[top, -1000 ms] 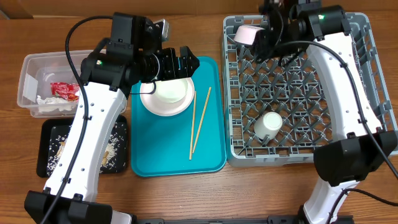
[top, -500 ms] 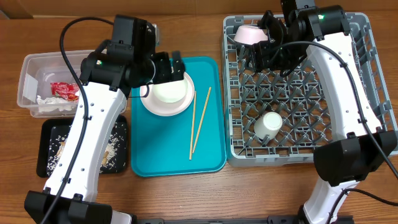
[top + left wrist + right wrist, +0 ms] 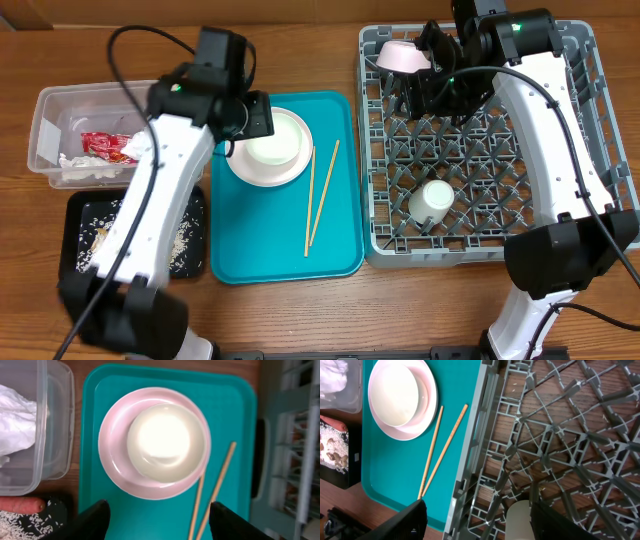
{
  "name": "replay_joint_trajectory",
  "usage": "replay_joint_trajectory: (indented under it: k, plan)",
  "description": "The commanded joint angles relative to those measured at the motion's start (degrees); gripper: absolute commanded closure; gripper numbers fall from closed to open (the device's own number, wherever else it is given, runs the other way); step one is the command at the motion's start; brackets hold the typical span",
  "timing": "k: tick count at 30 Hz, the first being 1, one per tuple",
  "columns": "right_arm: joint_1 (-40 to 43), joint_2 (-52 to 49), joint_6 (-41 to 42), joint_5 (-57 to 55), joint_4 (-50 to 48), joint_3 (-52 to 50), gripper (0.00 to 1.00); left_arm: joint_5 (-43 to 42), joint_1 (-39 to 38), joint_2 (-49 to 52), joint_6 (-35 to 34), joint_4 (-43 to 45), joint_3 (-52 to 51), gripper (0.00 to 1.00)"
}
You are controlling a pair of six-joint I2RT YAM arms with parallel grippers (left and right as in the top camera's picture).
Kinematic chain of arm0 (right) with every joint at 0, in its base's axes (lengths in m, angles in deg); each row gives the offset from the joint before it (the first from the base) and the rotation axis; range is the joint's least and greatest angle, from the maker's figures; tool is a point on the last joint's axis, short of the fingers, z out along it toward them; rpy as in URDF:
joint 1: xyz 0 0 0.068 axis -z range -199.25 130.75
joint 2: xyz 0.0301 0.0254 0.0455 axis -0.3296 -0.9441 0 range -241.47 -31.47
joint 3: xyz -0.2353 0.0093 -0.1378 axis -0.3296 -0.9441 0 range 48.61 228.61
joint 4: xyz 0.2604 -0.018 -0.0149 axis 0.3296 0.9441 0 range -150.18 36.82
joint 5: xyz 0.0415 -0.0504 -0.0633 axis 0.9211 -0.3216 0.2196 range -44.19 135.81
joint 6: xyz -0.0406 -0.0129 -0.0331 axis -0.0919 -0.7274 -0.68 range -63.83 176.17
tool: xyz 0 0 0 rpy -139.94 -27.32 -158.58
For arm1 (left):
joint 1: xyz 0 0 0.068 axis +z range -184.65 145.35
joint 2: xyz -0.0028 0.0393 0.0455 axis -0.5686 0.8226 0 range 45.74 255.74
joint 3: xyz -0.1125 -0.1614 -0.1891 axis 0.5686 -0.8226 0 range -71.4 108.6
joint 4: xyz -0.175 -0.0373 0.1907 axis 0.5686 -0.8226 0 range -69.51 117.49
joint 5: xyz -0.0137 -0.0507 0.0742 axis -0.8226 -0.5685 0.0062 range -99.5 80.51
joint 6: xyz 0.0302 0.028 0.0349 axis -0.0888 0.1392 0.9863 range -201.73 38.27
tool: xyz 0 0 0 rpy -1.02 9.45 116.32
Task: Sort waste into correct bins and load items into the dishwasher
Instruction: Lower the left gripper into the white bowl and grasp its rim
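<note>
**While Both Grippers Hang Open, Dishes Sit on Tray and Rack**

As I look across from the near edge of the table, the black tray (image 3: 70, 270) comes first on the left, strewn with rice (image 3: 20, 525). A small carrot (image 3: 22, 505) lies at its far edge. To the right, the white cup (image 3: 435, 198) stands in the near part of the grey rack (image 3: 440, 255).

Further in, the chopsticks (image 3: 215, 490) lie in a narrow V on the teal tray (image 3: 230, 415), beside the plate (image 3: 112, 455) that carries a white bowl (image 3: 165, 442). The left gripper (image 3: 159, 507) hangs just short of the plate, fingers spread wide, gripping nothing.

Beyond, the clear tub (image 3: 55, 420) holds the tissue (image 3: 15, 420) and the red wrapper (image 3: 100, 145). Over the rack's far side the right gripper (image 3: 477, 510) is spread apart too, empty, near a second bowl (image 3: 400, 55) in the far corner.

The left arm covers much of the black tray and part of the tub. From above, neither gripper's fingertips can be picked out.
</note>
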Motion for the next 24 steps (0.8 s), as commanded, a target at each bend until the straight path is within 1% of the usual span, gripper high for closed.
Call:
replay_joint_trajectory:
  k: [1,3,14,19,24]
  plan:
    - [-0.2,0.2,0.0,0.2,-0.1,0.1,0.3,3.7,0.2,5.2,-1.4,0.7,0.2,0.34]
    - [-0.2,0.2,0.0,0.2,-0.1,0.1,0.3,3.7,0.3,7.8,-1.6,1.2,0.2,0.37]
    - [-0.2,0.2,0.0,0.2,-0.1,0.1,0.29,3.9,0.3,19.1,-3.6,4.9,0.2,0.35]
    - [-0.2,0.2,0.0,0.2,-0.1,0.1,0.28,4.0,1.2,21.2,-7.2,5.9,0.2,0.36]
    - [-0.2,0.2,0.0,0.2,-0.2,0.1,0.28,4.0,2.0,21.4,-7.6,5.9,0.2,0.37]
